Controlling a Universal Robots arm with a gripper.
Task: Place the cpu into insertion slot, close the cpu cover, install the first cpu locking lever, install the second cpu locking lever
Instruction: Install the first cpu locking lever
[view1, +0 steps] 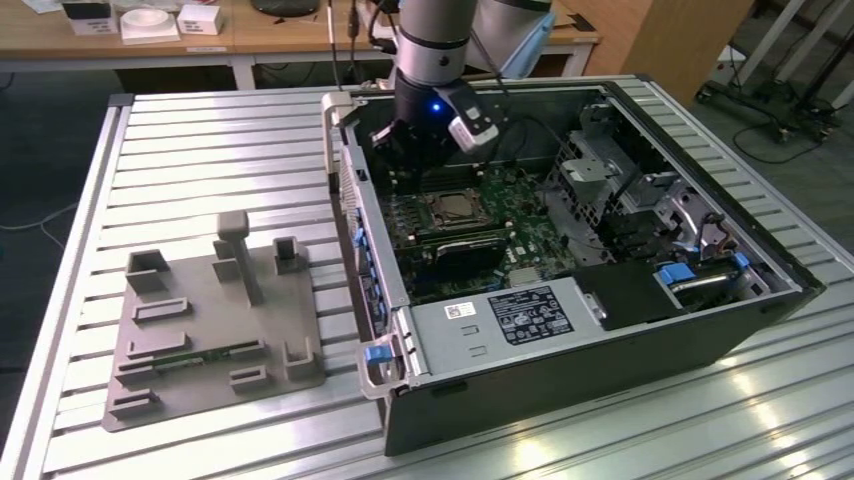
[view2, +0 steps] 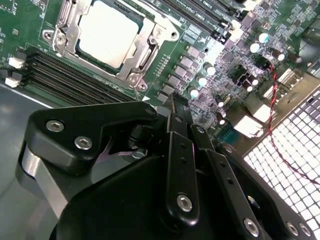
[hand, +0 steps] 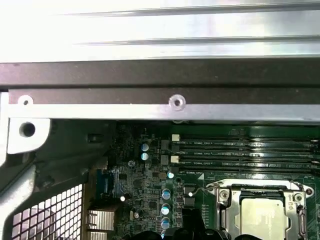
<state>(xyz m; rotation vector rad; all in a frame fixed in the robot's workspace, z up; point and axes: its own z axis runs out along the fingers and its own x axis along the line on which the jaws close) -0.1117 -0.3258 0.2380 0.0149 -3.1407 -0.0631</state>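
One arm reaches down into a desktop computer case (view1: 574, 385) that lies on its side on the slatted metal surface (view1: 214, 150), open face up. I take that to be the reason for laying it so: the motherboard (view2: 30, 20) faces the tool (view1: 404, 160) squarely from below. The tool hangs low inside the case, just above the board and just short of the processor socket. It is pressed together.

The cpu (view2: 107, 32) sits flat in its socket, a little beyond the tool's tip, its silvery top showing through the open centre of the cpu cover (view2: 146, 47). The cover lies down over the chip's edges rather than standing up on its hinge, so the first two parts of the job look done to me; the frame is there to press the chip onto its contacts.

A thin wire locking lever (hand: 200, 190) juts out at the socket corner nearest the tool. I judge that is why the tool is held there, close to the lever's end and clear of the memory slots (view2: 65, 75) alongside. Whether that lever is latched I cannot make out. Well away from the tool, a grey moulded holder (view1: 214, 330) rests on the surface outside the case.
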